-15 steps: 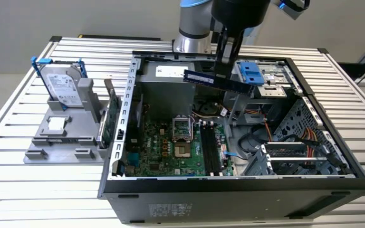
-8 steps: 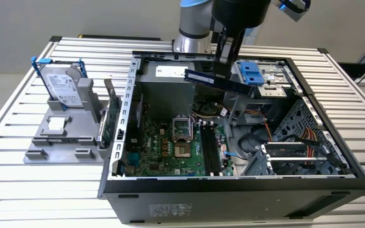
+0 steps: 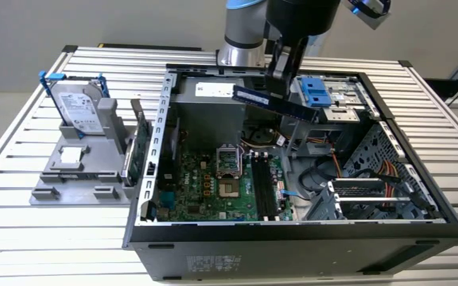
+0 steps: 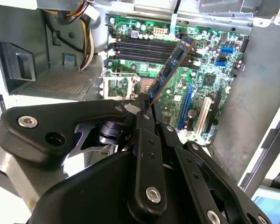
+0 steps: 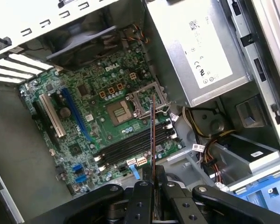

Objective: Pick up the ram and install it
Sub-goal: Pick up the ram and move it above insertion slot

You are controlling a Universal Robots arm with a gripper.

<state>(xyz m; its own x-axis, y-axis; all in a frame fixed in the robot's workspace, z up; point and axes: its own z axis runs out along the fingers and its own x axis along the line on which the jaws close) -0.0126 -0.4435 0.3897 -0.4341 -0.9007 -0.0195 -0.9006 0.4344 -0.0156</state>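
The ram is a thin dark bluish strip held in the air above the open computer case, over its back half. My gripper is shut on its middle from above. In the second wrist view the ram slants out from between the black fingers, over the green motherboard. It appears edge-on in the first wrist view, with the gripper shut on it. The black memory slots lie well below the ram.
A silver hard drive in a blue frame stands on a grey holder at the exterior view's left, with a green expansion card upright beside the case wall. Inside the case are the power supply, cables and a blue drive bracket.
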